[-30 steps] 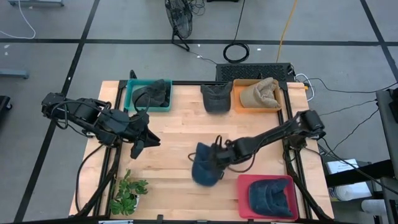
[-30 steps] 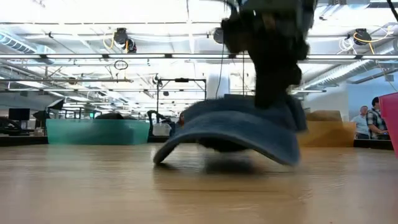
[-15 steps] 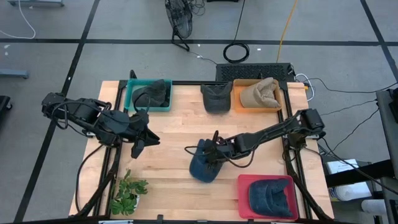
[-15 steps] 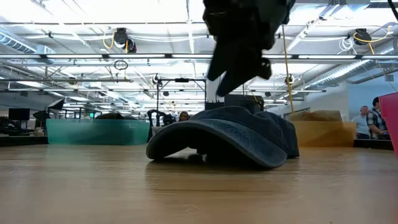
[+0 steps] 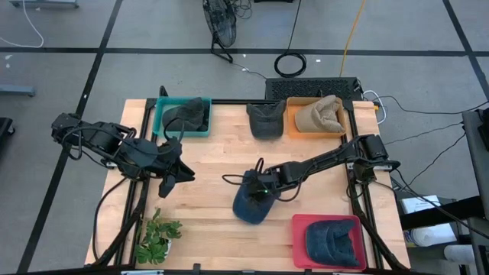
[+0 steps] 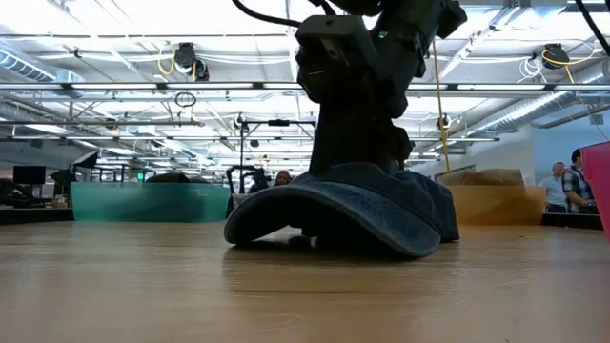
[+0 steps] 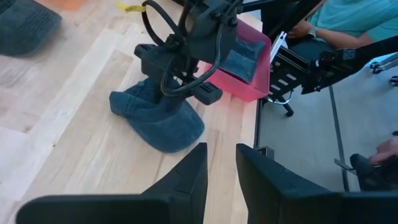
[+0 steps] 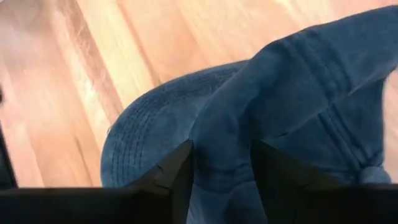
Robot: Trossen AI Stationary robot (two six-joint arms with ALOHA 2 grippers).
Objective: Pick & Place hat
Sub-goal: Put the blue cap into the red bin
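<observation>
While the blue hat (image 5: 250, 203) sat flat on the wooden table (image 5: 214, 164), roughly mid-table and a bit toward the front edge, the right gripper (image 5: 258, 186) was pressed down onto its crown, and from the right wrist view its two fingers (image 8: 165, 177) were spread with a ridge of the denim-looking fabric bunched between them, so parted jaws, nothing pinched yet as far as I could tell. In the low view the brim curved down to the wood and the crown slumped behind it, soft stuff that would fold instead of holding shape. If I had to call it, doing this step well meant closing on that raised fold of the crown and not the brim, getting enough cloth in so it wouldn't slip out on the lift, then coming straight up before heading to a bin. The red bin (image 5: 299, 229) just beside it already held a similar blue hat, the orange bin (image 5: 292, 124) had a tan one, the teal bin (image 5: 160, 120) a dark one, and another dark hat (image 5: 265, 119) lay loose at the back. The left gripper (image 5: 172, 174) hung off to the side, well apart, jaws slightly apart and empty. No readable brand or writing anywhere, hat included.
</observation>
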